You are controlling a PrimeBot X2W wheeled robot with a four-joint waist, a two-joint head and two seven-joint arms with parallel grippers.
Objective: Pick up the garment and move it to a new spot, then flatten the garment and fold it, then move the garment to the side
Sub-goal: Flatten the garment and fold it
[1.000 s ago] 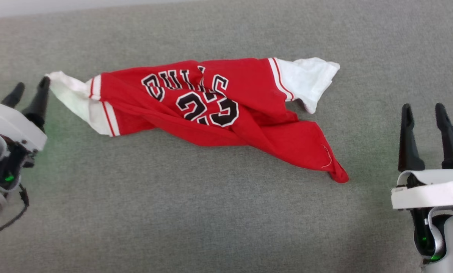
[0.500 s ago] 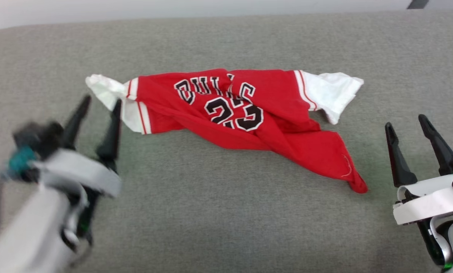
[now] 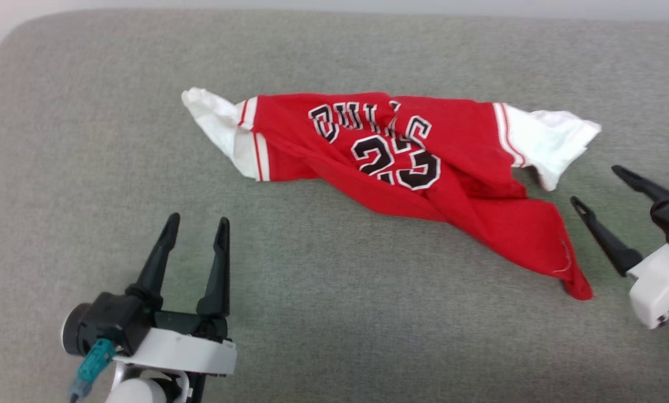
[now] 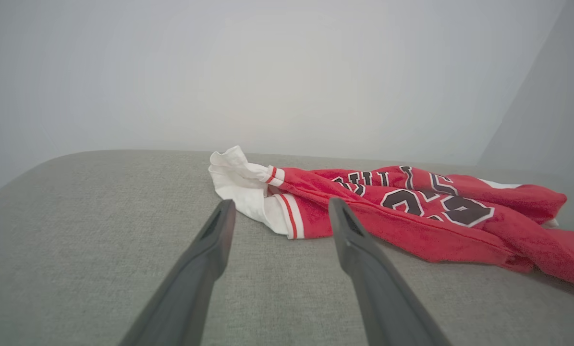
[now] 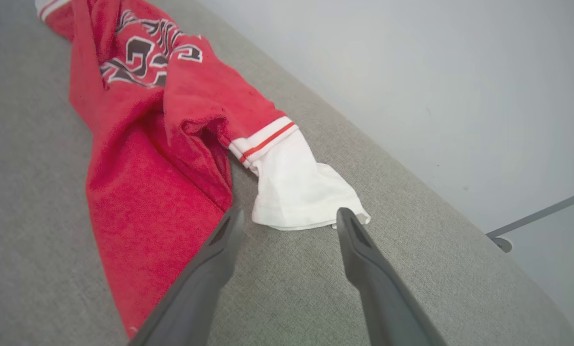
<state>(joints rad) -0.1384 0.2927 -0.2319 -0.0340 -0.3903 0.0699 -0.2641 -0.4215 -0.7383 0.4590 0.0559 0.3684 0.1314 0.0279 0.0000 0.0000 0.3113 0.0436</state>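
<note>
The garment (image 3: 401, 168) is a red jersey with white sleeves and black-and-white lettering. It lies crumpled and twisted across the grey cushion (image 3: 88, 140). My left gripper (image 3: 197, 223) stands open near the front left, well short of the left white sleeve (image 3: 216, 120). In the left wrist view the garment (image 4: 411, 211) lies ahead and to the right of the left gripper (image 4: 279, 206). My right gripper (image 3: 594, 187) is open just right of the garment's red hem. In the right wrist view the right gripper (image 5: 289, 216) hovers just before the right white sleeve (image 5: 299, 192), touching nothing.
The cushion's rounded far left corner (image 3: 9, 39) and back edge meet a pale wall (image 4: 287, 72). A thin grey rod (image 5: 541, 214) shows beyond the cushion's edge in the right wrist view. Bare cushion spreads in front of the garment.
The head camera has shifted, so the whole scene sits further right. My left gripper moved away from the left sleeve tip and drew back toward the front. The right gripper tilted leftward toward the garment.
</note>
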